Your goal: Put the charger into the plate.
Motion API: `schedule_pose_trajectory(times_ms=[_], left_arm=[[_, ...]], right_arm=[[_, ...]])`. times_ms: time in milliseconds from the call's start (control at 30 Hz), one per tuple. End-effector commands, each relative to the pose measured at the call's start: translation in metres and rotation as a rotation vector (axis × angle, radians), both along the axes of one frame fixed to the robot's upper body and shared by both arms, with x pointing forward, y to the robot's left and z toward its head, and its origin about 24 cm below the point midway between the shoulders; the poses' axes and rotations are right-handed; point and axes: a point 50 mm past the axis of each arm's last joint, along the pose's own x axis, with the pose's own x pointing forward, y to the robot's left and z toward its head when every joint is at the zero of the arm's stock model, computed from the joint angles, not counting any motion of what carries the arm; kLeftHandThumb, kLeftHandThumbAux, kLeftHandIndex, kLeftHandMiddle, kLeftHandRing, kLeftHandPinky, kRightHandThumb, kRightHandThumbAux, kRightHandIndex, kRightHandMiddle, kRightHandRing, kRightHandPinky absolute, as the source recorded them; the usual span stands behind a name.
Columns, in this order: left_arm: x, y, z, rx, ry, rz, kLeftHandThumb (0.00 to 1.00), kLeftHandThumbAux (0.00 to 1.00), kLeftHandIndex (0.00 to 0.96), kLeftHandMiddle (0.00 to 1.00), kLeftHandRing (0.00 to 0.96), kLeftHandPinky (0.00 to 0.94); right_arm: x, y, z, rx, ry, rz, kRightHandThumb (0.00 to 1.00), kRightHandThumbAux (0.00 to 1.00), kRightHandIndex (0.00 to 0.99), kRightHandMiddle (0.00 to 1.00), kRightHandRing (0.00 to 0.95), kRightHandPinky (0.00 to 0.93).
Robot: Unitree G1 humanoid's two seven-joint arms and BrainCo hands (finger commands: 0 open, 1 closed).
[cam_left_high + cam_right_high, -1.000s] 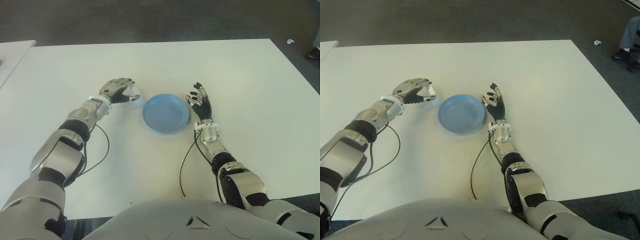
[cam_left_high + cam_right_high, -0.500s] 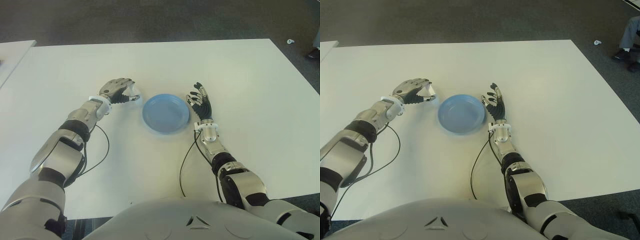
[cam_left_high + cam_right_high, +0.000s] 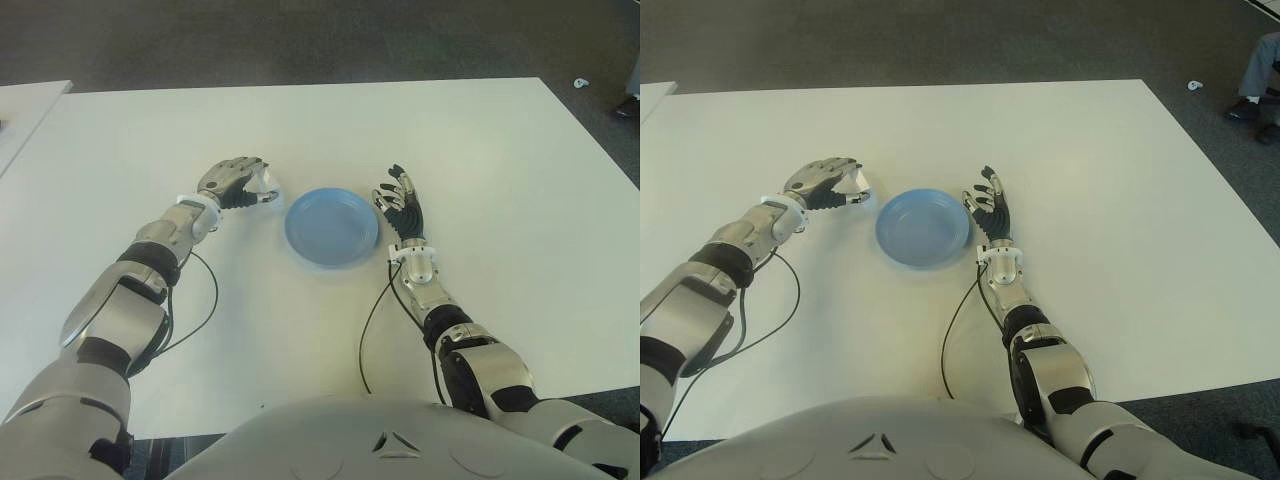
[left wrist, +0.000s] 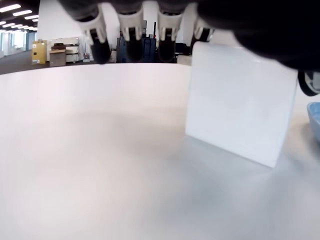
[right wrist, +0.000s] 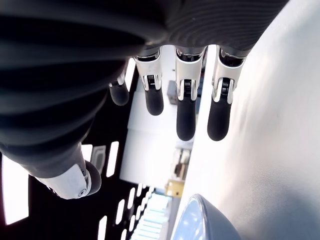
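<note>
White table (image 3: 480, 150): blue plate (image 3: 332, 227), charger (image 4: 240, 112) (white block).

Both arms reach forward, bent at the elbow.
The left hand (image 3: 234, 180) is curled, fingers arched downward; the right hand (image 3: 398, 202) is relaxed, fingers (image 5: 186, 114) spread and extended forward, holding nothing.

The left hand (image 3: 234, 181) with the white charger (image 3: 263, 183) has stayed almost in place beside the blue plate (image 3: 331, 226).
</note>
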Motion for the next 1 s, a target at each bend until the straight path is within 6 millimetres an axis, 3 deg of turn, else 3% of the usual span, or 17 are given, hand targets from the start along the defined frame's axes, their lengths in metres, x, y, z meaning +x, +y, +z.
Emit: schedule_pose_trajectory(times_ms=[33, 167, 200, 233, 267, 333, 367, 400, 500, 700, 1000], left_arm=[[-0.0098, 0.0025, -0.0151, 0.019, 0.030, 0.010, 0.223, 0.138, 0.000, 0.000, 0.000, 0.000], [-0.0116, 0.0040, -0.0155, -0.009, -0.050, 0.035, 0.231, 0.160, 0.000, 0.000, 0.000, 0.000], [-0.0119, 0.0043, -0.0154, -0.019, -0.081, 0.048, 0.286, 0.197, 0.083, 0.109, 0.115, 0.124], [-0.0120, 0.0044, -0.0152, -0.028, -0.110, 0.063, 0.306, 0.209, 0.114, 0.149, 0.157, 0.169], [-0.0120, 0.0045, -0.0152, -0.033, -0.128, 0.073, 0.354, 0.236, 0.177, 0.276, 0.287, 0.287], [-0.0117, 0.0049, -0.0166, -0.033, -0.177, 0.126, 0.408, 0.268, 0.246, 0.418, 0.426, 0.415], [-0.0116, 0.0051, -0.0172, -0.031, -0.195, 0.147, 0.463, 0.325, 0.335, 0.530, 0.527, 0.508], [-0.0117, 0.0047, -0.0182, -0.021, -0.218, 0.170, 0.500, 0.361, 0.392, 0.601, 0.591, 0.568], [-0.0122, 0.0016, -0.0202, 0.004, -0.256, 0.195, 0.642, 0.580, 0.421, 0.716, 0.702, 0.679], [-0.0121, -0.0008, -0.0196, 0.082, -0.311, 0.212, 0.709, 0.681, 0.439, 0.799, 0.793, 0.754], [-0.0125, -0.0013, -0.0181, 0.108, -0.333, 0.209, 0.721, 0.697, 0.442, 0.828, 0.818, 0.781]], right_arm=[[-0.0464, 0.0003, -0.0572, -0.020, 0.299, -0.026, 0.000, 0.628, 0.000, 0.144, 0.250, 0.300], [-0.0464, 0.0005, -0.0570, -0.020, 0.298, -0.025, 0.000, 0.619, 0.000, 0.140, 0.247, 0.295], [-0.0464, 0.0006, -0.0570, -0.020, 0.297, -0.024, 0.000, 0.617, 0.000, 0.136, 0.243, 0.294], [-0.0462, 0.0007, -0.0569, -0.020, 0.297, -0.024, 0.000, 0.616, 0.000, 0.134, 0.242, 0.294], [-0.0462, 0.0008, -0.0568, -0.020, 0.296, -0.024, 0.000, 0.615, 0.000, 0.131, 0.239, 0.291], [-0.0460, 0.0009, -0.0567, -0.019, 0.296, -0.026, 0.000, 0.613, 0.000, 0.129, 0.236, 0.286], [-0.0459, 0.0011, -0.0566, -0.019, 0.296, -0.027, 0.000, 0.609, 0.000, 0.125, 0.232, 0.289], [-0.0458, 0.0012, -0.0566, -0.017, 0.297, -0.028, 0.000, 0.607, 0.000, 0.123, 0.230, 0.290], [-0.0456, 0.0013, -0.0565, -0.013, 0.298, -0.029, 0.000, 0.603, 0.000, 0.119, 0.224, 0.287], [-0.0455, 0.0016, -0.0568, -0.006, 0.302, -0.032, 0.000, 0.604, 0.000, 0.113, 0.216, 0.289], [-0.0454, 0.0023, -0.0563, 0.017, 0.299, -0.042, 0.000, 0.599, 0.000, 0.106, 0.219, 0.302]])
